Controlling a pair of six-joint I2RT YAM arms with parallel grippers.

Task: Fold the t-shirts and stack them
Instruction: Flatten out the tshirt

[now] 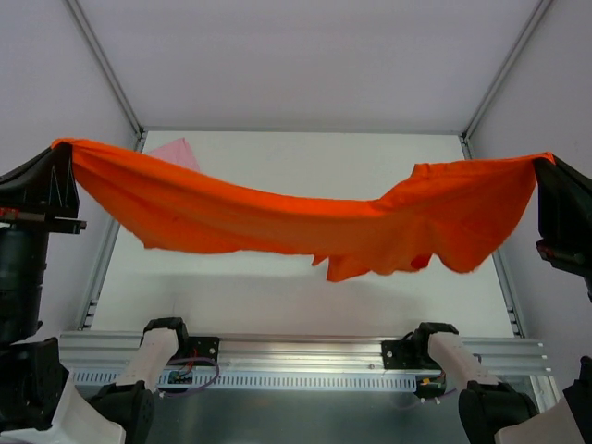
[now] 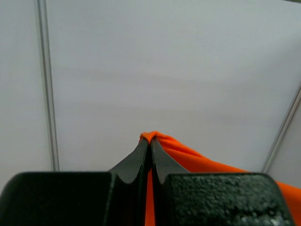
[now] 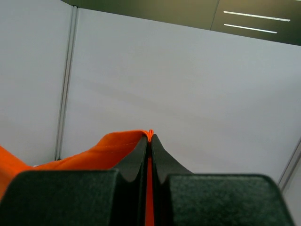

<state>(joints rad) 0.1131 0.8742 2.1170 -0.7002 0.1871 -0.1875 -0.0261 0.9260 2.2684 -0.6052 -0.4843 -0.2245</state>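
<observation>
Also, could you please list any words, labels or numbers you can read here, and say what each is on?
No text can be read in any view.
Orange-red shirt: plain, no print or tag showing.
Pink shirt: no lettering visible.
Left gripper and right gripper, both shut on the orange-red shirt: plain black, no markings.
Small wired part by the left arm's base: too small to tell.

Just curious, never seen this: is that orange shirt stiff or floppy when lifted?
Probably very floppy: the orange shirt sags in the middle between the left tool and right tool. Likely light, since two small pinches at its ends hold it up.
</observation>
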